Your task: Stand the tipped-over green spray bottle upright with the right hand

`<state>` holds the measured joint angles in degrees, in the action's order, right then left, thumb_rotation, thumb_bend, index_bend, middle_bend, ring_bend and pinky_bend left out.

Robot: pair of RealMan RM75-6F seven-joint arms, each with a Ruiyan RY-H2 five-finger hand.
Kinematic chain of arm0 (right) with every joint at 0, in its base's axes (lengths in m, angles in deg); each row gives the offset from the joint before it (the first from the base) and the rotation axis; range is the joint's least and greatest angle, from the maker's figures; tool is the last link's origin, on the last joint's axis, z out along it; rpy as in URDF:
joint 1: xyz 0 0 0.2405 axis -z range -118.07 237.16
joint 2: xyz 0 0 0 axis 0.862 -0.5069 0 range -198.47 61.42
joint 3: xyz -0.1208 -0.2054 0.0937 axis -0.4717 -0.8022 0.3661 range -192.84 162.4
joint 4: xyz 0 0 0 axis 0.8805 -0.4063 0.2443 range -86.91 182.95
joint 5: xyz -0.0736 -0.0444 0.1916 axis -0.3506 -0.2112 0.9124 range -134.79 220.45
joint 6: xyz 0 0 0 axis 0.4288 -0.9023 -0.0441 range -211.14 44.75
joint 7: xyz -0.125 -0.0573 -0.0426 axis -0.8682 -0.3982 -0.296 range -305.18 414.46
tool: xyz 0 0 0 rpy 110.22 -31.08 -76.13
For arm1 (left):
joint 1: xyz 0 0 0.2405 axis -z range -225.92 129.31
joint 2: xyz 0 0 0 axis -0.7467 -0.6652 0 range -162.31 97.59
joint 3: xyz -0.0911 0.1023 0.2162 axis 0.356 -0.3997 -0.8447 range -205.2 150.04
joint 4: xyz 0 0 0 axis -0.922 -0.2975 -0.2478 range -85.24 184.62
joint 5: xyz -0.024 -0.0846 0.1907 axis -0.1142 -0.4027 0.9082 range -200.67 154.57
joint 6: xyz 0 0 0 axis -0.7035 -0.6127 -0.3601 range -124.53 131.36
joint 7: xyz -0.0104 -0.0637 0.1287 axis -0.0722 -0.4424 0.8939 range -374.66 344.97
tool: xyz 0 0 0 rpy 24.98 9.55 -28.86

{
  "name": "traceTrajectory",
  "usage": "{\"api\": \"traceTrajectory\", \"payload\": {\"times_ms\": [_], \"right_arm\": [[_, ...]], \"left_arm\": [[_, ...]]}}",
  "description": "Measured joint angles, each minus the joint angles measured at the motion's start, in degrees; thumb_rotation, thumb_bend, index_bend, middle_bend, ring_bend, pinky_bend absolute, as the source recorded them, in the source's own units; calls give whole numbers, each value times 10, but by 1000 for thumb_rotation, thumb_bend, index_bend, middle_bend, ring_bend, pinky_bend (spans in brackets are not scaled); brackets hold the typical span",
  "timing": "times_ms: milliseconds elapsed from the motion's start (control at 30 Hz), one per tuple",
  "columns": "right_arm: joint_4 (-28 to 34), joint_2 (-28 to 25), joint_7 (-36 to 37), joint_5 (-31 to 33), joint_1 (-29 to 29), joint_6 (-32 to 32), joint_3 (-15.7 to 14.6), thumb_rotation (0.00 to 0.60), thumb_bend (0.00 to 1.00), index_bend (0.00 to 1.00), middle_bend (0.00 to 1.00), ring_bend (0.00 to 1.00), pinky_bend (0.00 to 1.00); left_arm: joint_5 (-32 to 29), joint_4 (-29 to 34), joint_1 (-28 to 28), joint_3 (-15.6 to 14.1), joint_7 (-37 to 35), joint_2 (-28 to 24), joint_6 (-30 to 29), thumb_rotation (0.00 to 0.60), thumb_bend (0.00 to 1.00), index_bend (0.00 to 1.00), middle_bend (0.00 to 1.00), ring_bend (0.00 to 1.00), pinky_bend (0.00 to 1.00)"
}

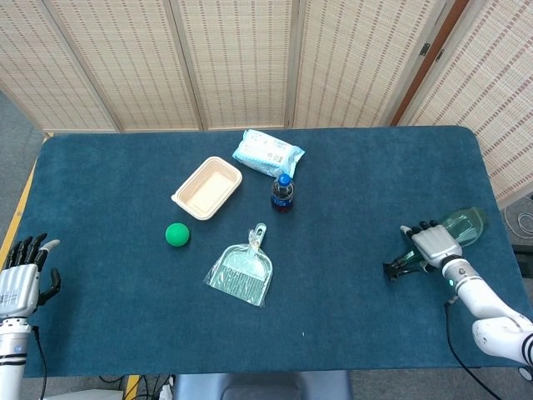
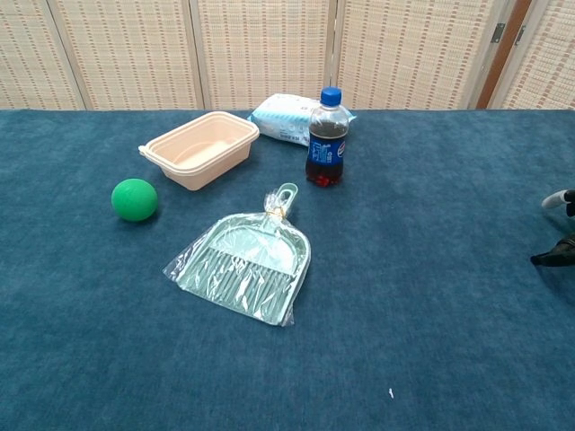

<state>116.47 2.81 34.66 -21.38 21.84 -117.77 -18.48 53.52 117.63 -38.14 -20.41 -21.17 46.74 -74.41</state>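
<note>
Only semi-legible marking: cola bottle (image 2: 324, 135), standing just right of the beige tub (image 2: 199, 149), is showing a blue label with a Pepsi-style logo. Print on the wipes pack (image 2: 287, 118) behind it is staying unreadable.

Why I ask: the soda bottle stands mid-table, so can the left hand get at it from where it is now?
Probably not easily. The left hand sits open at the table's near-left corner, far from the soda bottle. The green ball and tan tub lie in the direct path.
</note>
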Motion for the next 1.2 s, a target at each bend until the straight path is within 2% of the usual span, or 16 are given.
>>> {"api": "traceTrajectory", "payload": {"times_ms": [700, 1067, 1200], "right_arm": [[7, -1, 28, -26, 13, -32, 8, 600, 307, 89, 265, 172, 242], [-3, 6, 40, -39, 14, -25, 9, 600, 300, 93, 264, 178, 250], [-8, 11, 38, -37, 12, -21, 11, 600, 317, 142, 297, 208, 272]], "left_arm": [[0, 13, -2, 0, 13, -5, 3, 600, 611, 189, 103, 26, 20], [-1, 6, -4, -1, 7, -3, 3, 600, 611, 189, 103, 26, 21], [-2, 0, -5, -1, 1, -1, 5, 600, 611, 189, 103, 26, 21]]}}
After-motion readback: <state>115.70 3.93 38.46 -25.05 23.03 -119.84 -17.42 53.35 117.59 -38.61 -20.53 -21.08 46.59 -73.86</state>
